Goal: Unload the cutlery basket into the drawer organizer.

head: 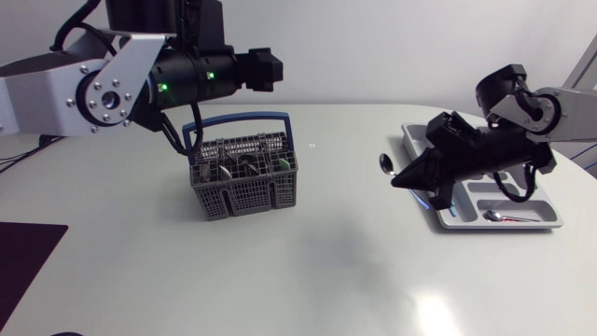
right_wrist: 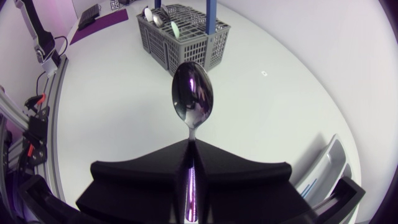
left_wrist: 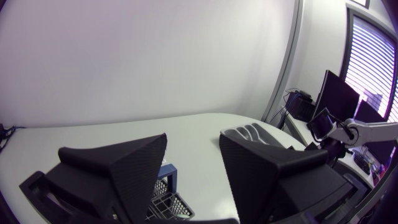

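The grey cutlery basket (head: 244, 177) with a blue handle stands left of the table's middle, and several pieces of cutlery stand upright in it. My left gripper (head: 272, 70) hovers above it. Its fingers (left_wrist: 127, 168) stand apart with nothing between them, and the basket (left_wrist: 166, 202) shows below the gap. My right gripper (head: 403, 177) is shut on the handle of a spoon (head: 385, 163), just left of the grey drawer organizer (head: 550, 210). In the right wrist view the spoon (right_wrist: 193, 96) sticks out ahead of the shut gripper (right_wrist: 191, 152), towards the basket (right_wrist: 183, 34).
One piece of cutlery (head: 504, 217) lies in the organizer's front compartment. The organizer (left_wrist: 255, 134) also shows ahead of my left gripper, with my right arm (left_wrist: 336, 132) beside it. A dark purple mat (head: 23, 257) lies at the table's left front edge.
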Tool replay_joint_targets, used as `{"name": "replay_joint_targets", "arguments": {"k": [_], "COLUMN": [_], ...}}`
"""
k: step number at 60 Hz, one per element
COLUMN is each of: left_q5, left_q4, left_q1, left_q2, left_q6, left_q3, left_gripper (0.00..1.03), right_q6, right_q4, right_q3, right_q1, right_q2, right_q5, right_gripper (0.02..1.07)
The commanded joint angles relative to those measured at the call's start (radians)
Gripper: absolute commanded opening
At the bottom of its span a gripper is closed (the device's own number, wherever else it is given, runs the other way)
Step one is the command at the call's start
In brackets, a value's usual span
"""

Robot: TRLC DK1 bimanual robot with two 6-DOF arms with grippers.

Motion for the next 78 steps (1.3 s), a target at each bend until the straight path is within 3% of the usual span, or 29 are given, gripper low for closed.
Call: {"name": "replay_joint_targets", "arguments": {"k": [1, 14, 36, 51, 71, 78], "left_q5": [0.011, 0.011, 0.008, -0.022, -0.076, -0.081], "left_q4": [-0.017, -0.042, -0.089, -0.092, -0.092, -0.092], "left_q1": [-0.003, -0.03, -0.053, -0.084, -0.13, -0.133], "left_q2": [0.033, 0.047, 0.056, 0.051, 0.041, 0.042], "left_q6": [0.089, 0.24, 0.313, 0.336, 0.524, 0.593], "left_q3": [-0.01, -0.023, -0.045, -0.073, -0.125, -0.129], "left_gripper": [0.65, 0.68, 0.68, 0.68, 0.69, 0.72], "right_q6": [-0.167, -0.457, -0.787, -0.898, -0.962, -0.964], "right_q4": [-0.052, -0.157, -0.187, -0.173, -0.1, -0.061], "right_q3": [-0.028, -0.006, 0.144, 0.29, 0.347, 0.33], "right_q1": [-0.064, -0.225, -0.483, -0.552, -0.577, -0.581], "right_q2": [0.01, 0.093, 0.272, 0.419, 0.528, 0.537], "right_q5": [-0.014, 0.028, 0.184, 0.313, 0.447, 0.471], "right_gripper": [0.07, 0.07, 0.08, 0.08, 0.08, 0.21]}}
